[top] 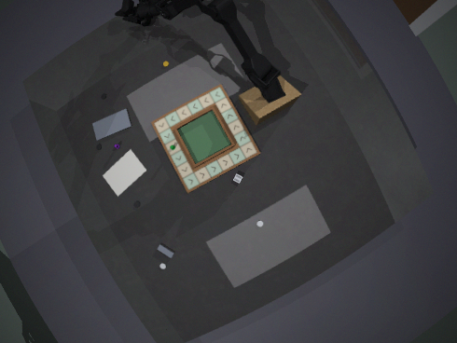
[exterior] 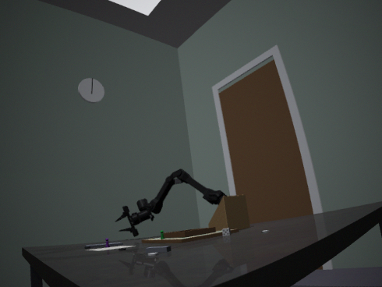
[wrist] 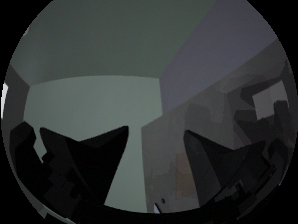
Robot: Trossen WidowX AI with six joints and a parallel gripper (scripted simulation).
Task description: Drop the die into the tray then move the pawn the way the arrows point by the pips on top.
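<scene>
The white die (top: 238, 177) (exterior: 225, 232) lies on the table just outside the board's lower right edge; its top pips are too small to read surely. The board (top: 202, 174) has a ring of pale squares with arrows around the dice tray (top: 202, 136) (exterior: 189, 233), whose green floor is empty. The green pawn (top: 173, 147) (exterior: 162, 235) stands upright on the third square down the board's left side, where the arrows point down in the top view. My gripper (exterior: 118, 225) (wrist: 156, 132) is open and empty, raised above the table beyond the board, away from die and pawn.
A wooden wedge block (top: 277, 109) (exterior: 237, 212) stands beside the board, by the arm's base. A purple pawn (top: 117, 146) (exterior: 107, 242), a white card (top: 124, 172) and a blue-grey slab (top: 112, 124) lie left. A small grey block (top: 165, 251) and white discs lie below.
</scene>
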